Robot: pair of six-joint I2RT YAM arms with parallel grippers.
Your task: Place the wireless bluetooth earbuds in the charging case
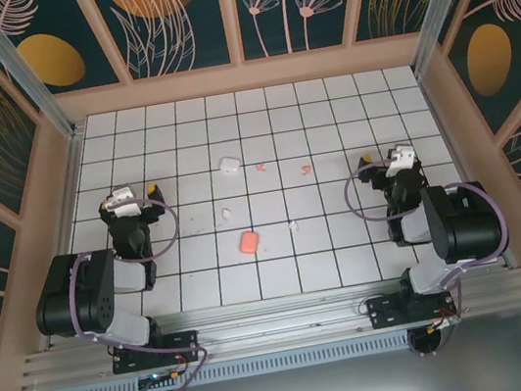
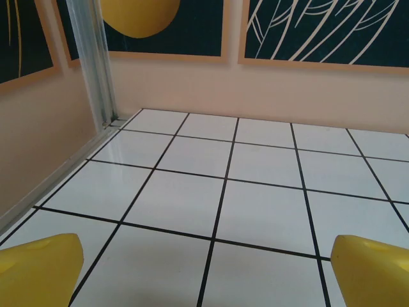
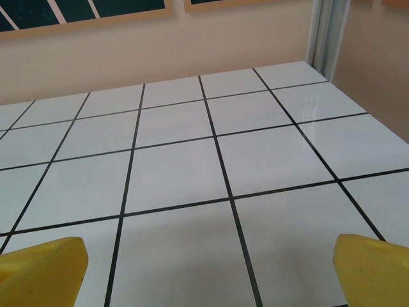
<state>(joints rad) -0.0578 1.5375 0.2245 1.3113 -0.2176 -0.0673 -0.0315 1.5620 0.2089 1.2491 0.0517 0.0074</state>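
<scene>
Tiny white earbuds (image 1: pixel 293 224) lie near salmon-pink case (image 1: pixel 248 242), salmon-pink earbuds (image 1: pixel 305 169) farther beyond it; left claw (image 2: pixel 204 268) & right claw (image 3: pixel 208 268) gape wide, empty.

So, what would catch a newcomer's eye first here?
The salmon-pink rounded charging case sits mid-floor on the white tiled table, a white rounded case farther back. Tiny white and salmon-pink earbuds lie scattered loose between and beside them. The left end effector and right end effector, yellow-fingered, hang open near the table's sides.
</scene>
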